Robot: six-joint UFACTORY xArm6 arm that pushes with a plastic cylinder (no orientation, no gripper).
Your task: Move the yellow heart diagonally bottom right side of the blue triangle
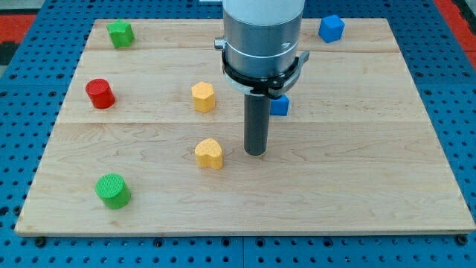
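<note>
The yellow heart (209, 153) lies on the wooden board (357, 179), a little below the middle. My tip (255, 152) stands on the board just to the heart's right, with a small gap between them. A blue block (280, 105), mostly hidden behind the rod and arm housing, sits up and to the right of my tip; its shape cannot be made out. No gripper is present.
A yellow hexagon block (202, 97) sits above the heart. A red cylinder (100, 94) is at the left, a green block (119, 33) at the top left, a green cylinder (112, 190) at the bottom left, a blue cube (331, 28) at the top right.
</note>
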